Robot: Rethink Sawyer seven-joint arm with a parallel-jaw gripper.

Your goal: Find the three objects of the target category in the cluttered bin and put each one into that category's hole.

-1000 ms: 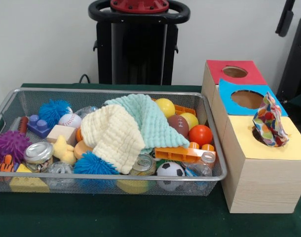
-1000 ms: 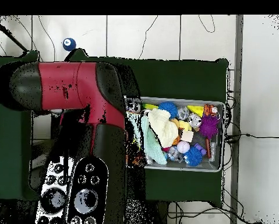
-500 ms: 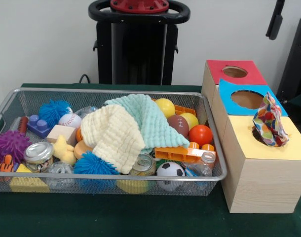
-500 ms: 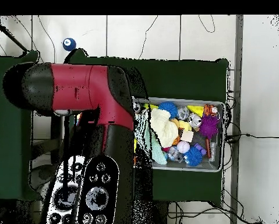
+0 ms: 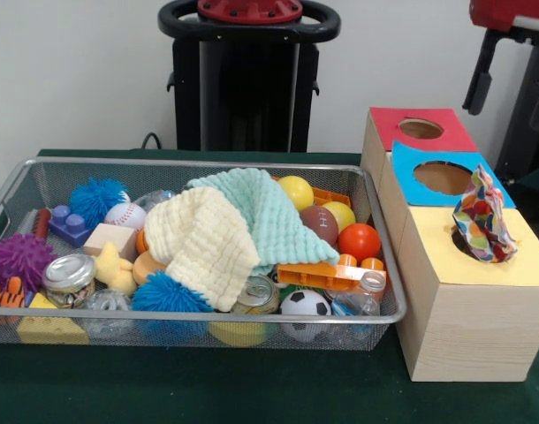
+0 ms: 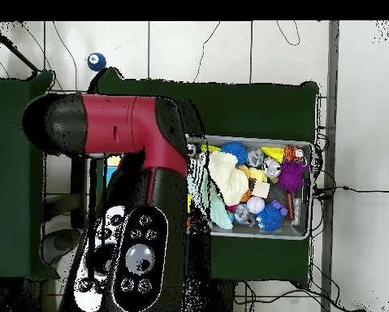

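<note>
Next, best to peel back the knitted cloths [image 5: 230, 231] burying the wire bin [image 5: 375, 231]; gripper empty

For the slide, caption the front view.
Wire bin of toys and cloths beside a three-hole sorting box.

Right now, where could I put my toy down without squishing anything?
On the bare green table in front of the wire bin, or the yellow box top beside the colorful cloth. The bin itself is packed full.
</note>
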